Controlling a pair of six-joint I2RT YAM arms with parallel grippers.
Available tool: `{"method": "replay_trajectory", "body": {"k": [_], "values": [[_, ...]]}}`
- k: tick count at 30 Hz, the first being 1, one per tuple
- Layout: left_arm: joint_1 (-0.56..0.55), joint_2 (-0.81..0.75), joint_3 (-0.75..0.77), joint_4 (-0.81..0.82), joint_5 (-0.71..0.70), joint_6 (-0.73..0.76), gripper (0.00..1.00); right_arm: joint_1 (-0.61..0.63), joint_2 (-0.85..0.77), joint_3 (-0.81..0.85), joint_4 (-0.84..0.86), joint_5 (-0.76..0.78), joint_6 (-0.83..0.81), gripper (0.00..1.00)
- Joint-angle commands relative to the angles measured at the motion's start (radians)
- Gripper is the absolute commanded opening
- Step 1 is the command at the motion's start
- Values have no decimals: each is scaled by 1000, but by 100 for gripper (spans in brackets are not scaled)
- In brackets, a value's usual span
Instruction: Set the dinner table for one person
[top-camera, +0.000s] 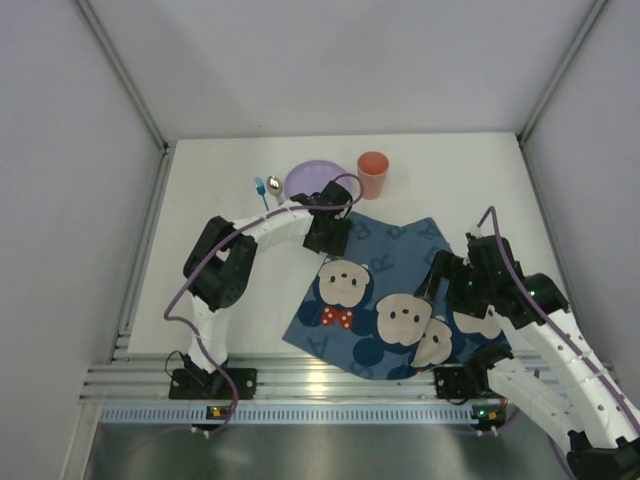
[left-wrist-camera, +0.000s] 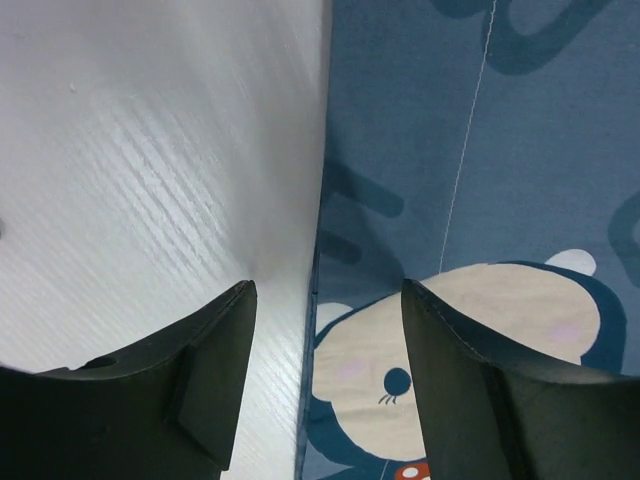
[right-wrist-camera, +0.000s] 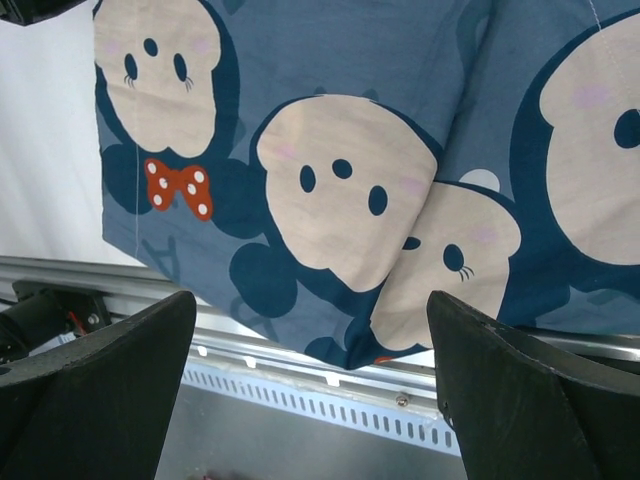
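The dinner table (top-camera: 450, 180) is a white top, and on it a dark-blue mat (top-camera: 385, 290) printed with cartoon faces lies skewed. The mat's near edge hangs over the aluminium rail (top-camera: 300, 378), and its near right part is folded over itself. My left gripper (top-camera: 328, 232) hovers open over the mat's far left edge. In the left wrist view that gripper (left-wrist-camera: 328, 290) straddles the border between the mat (left-wrist-camera: 480, 150) and the bare table (left-wrist-camera: 150, 150), holding nothing. My right gripper (right-wrist-camera: 310, 300) stands wide open above the folded near edge of the mat (right-wrist-camera: 330, 60).
At the back of the table stand a purple plate (top-camera: 312, 178) and an orange cup (top-camera: 373, 173). A spoon (top-camera: 274, 186) and a blue-handled utensil (top-camera: 261, 188) lie left of the plate. White walls enclose three sides. The ribbed rail (right-wrist-camera: 300, 350) runs along the near edge.
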Motion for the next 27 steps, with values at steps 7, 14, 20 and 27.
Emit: {"method": "replay_trajectory", "body": {"k": [7, 14, 20, 27], "values": [[17, 66, 71, -5, 100, 57, 40, 5, 51, 23, 13, 40, 6, 100], [17, 72, 54, -18, 103, 51, 0, 5, 61, 9, 29, 46, 9, 100], [17, -47, 45, -58, 73, 8, 0, 2, 144, 60, 51, 44, -25, 100], [17, -261, 62, -141, 2, -52, 0, -31, 313, 201, 80, 83, -109, 100]]}}
